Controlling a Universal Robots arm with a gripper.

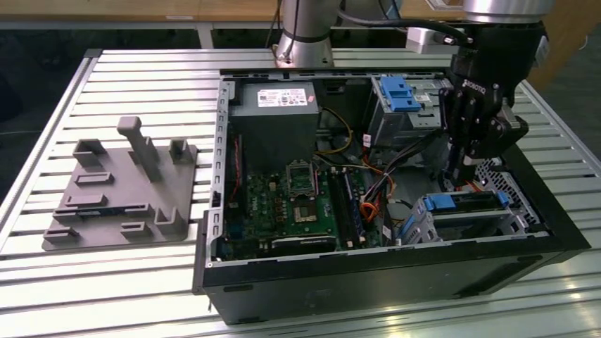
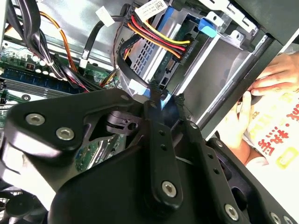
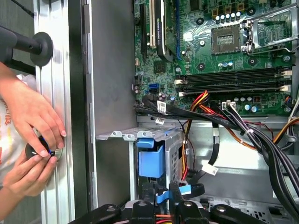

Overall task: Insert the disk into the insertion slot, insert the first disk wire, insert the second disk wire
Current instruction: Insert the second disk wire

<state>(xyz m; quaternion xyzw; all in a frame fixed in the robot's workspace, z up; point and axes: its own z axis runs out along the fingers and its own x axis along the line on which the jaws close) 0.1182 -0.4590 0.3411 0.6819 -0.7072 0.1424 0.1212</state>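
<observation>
Slatted metal worktop [image 1: 141, 77] carries an open computer case [image 1: 376, 274]. Toward the exterior view's right, the blue-edged disk [image 1: 469, 201] is seated in the low perforated slot [image 1: 502, 176]. Red and yellow wires [image 2: 159, 39] are already plugged into its end. The claw [image 2: 166, 96] is about half open, and a blue cable [image 3: 185, 190] appears pinched at its tips, close to the disk. The plug is best kept square and pressed straight, never twisted. The socket is hidden behind the tips, so seating cannot be judged. Hands [image 3: 32, 140] beside the case hold something small, not identifiable.
</observation>
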